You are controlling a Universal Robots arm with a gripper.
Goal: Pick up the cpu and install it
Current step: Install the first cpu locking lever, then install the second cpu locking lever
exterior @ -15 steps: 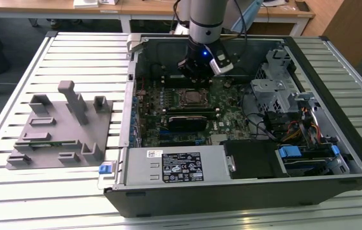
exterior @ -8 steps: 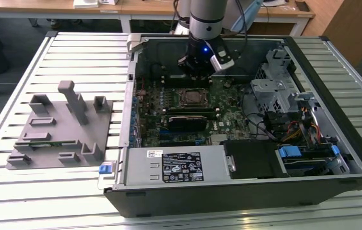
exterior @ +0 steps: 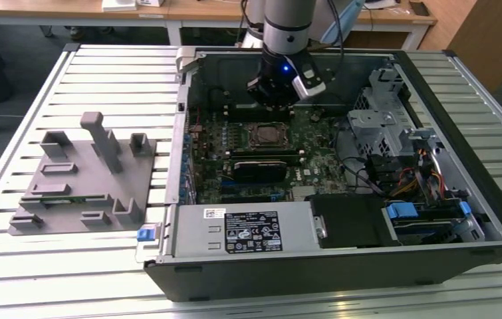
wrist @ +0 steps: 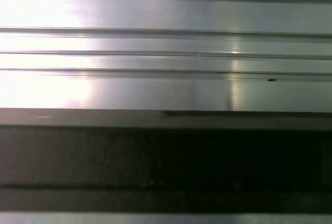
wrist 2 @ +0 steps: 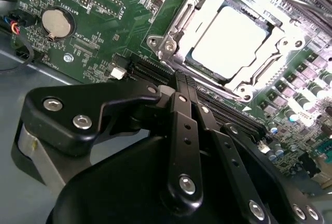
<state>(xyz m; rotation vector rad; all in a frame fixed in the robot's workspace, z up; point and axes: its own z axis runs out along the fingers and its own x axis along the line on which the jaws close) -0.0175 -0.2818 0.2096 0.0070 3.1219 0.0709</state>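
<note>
While the black pincer [wrist 2: 182,81] hangs pressed together, the cpu [wrist 2: 232,41] — flat, pale, square — sits in its metal-framed socket.

Bright slatted metal counter [wrist: 166,47] runs across the first wrist view in long parallel ribs (strong glare washes out one end). Beside it lies a dark band [wrist: 166,156], flat and featureless, edged by a thin grey strip [wrist: 166,117].

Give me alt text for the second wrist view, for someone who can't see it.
The cpu, a pale silver square, sits in its metal-framed socket on the green motherboard, with nothing touching it. In the foreground the black gripper has its fingers closed together, empty, short of the socket.
</note>
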